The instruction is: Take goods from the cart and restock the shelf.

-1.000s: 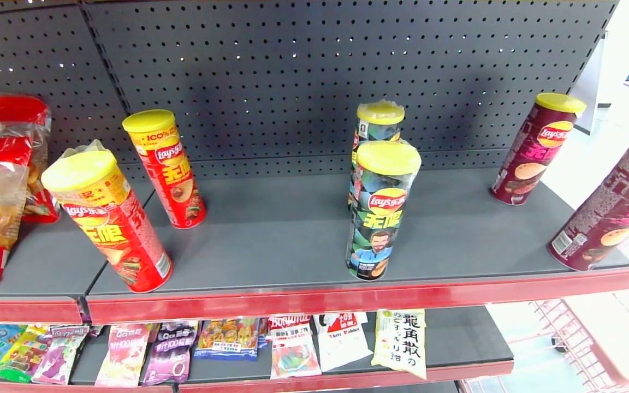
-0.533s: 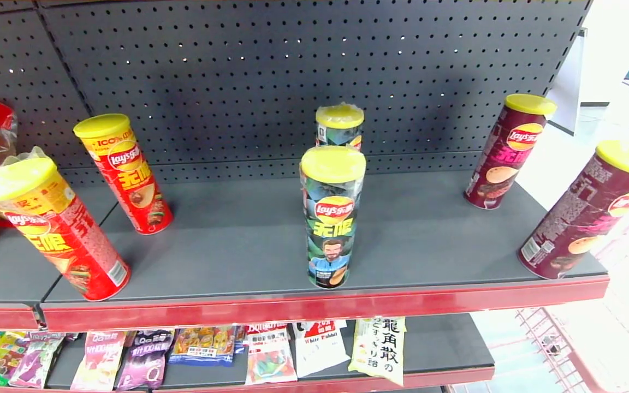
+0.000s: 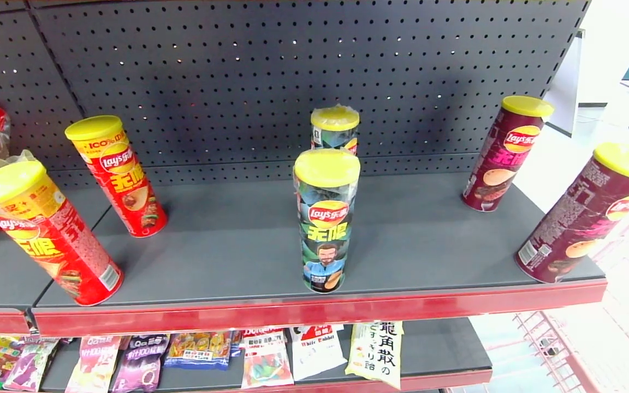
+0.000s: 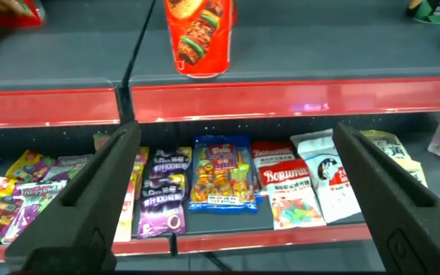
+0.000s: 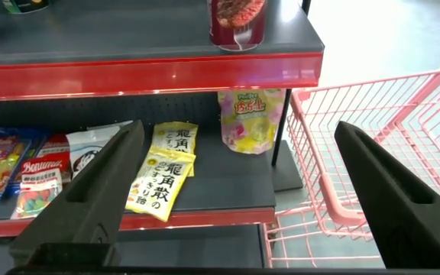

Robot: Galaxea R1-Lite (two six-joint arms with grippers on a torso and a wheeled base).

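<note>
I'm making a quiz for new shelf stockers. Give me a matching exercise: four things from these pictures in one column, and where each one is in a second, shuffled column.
Things
1. front red can
2. front green can
3. front maroon can
4. cart

Places
A. lower than the shelf, off its right end
B. shelf front, left
C. shelf front, right end
D. shelf front, middle

Pairs: 1-B, 2-D, 3-C, 4-A

Chip cans (image 3: 326, 218) and snack bags (image 3: 374, 349) bear printed labels
</note>
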